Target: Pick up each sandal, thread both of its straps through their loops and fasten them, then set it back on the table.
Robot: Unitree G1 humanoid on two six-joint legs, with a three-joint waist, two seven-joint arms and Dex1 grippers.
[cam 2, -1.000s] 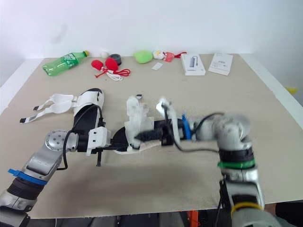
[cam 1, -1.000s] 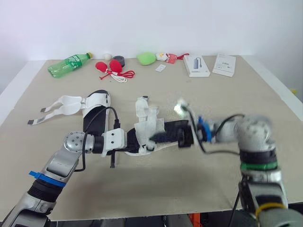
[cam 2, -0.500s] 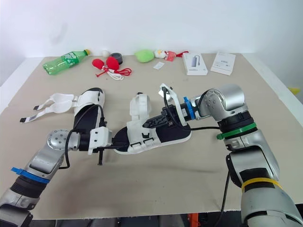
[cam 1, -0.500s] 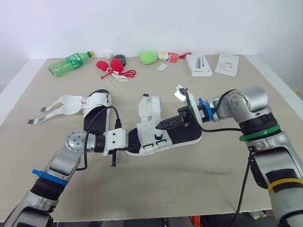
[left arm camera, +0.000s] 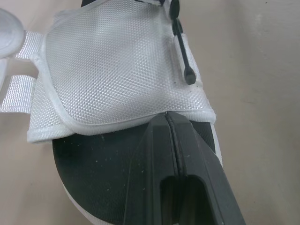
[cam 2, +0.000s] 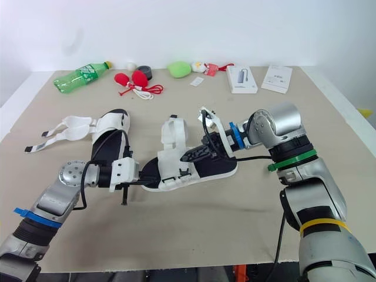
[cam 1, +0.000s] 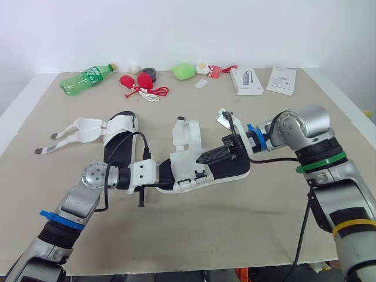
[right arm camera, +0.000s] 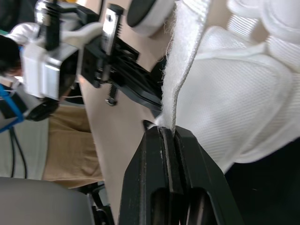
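L gripper (left arm camera: 167, 118) fingers pressed together, tips pressed down on insole of black-and-white sandal (cam 1: 230, 169); R gripper (right arm camera: 165, 132) pinched tight on its white strap (right arm camera: 186, 65)

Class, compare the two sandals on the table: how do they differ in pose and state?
The middle sandal is pressed down by left pincer and held by right pincer; the left sandal lies free. Middle sandal's straps stand up; left sandal's splay flat. Both: black soles, white straps.

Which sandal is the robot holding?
The middle sandal: the left gripper presses down on it and the right gripper is shut on its strap. The other sandal lies untouched on the table, farther left.
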